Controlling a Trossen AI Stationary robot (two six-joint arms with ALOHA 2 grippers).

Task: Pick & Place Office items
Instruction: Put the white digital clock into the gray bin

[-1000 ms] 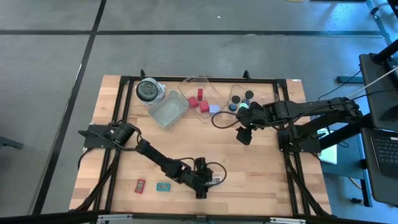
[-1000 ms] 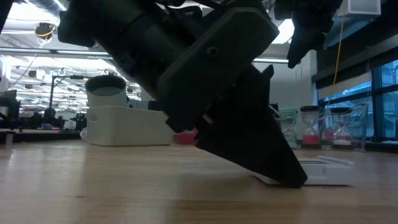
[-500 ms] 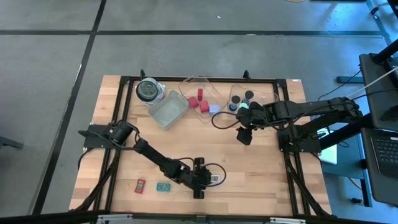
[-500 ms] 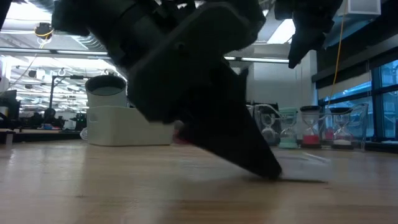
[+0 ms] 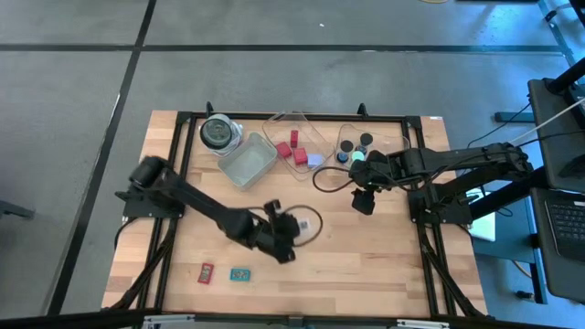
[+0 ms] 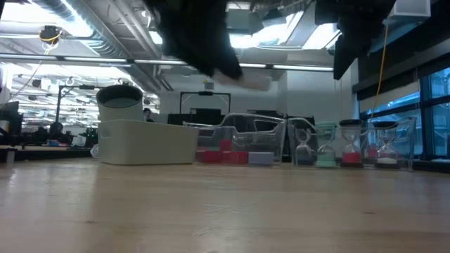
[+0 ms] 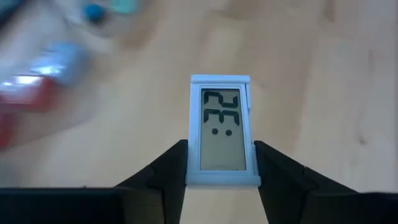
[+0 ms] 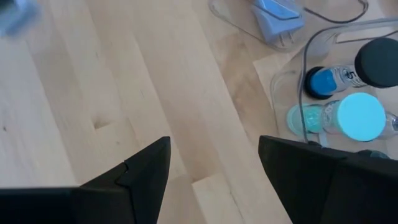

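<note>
My left gripper is shut on a small white flat rectangle with a grey number display, held above the middle of the table. In the low view the piece shows high over the wood. A red piece and a teal piece lie flat near the near left edge. Red blocks and a pale-blue piece sit in a clear tray, black cylinders in another. My right gripper hangs open and holds nothing beside that tray. My left gripper pinches the white rectangle's two long edges between its two fingers, at the end nearest the gripper. The fingers slant down from the table's left. The piece sticks out lengthwise beyond the fingertips, display up, lifted clear of the table.
A round clear jar with a dark lid and a whitish bin stand at the far left. A black metal frame runs around the tabletop. Bare wood lies between the two arms and along the near right.
My left gripper has shut on the white rectangle near the table's near edge, then risen with it and drawn back toward the table's middle and far side. The piece has gone from lying flat on the wood to hanging well clear of it.
</note>
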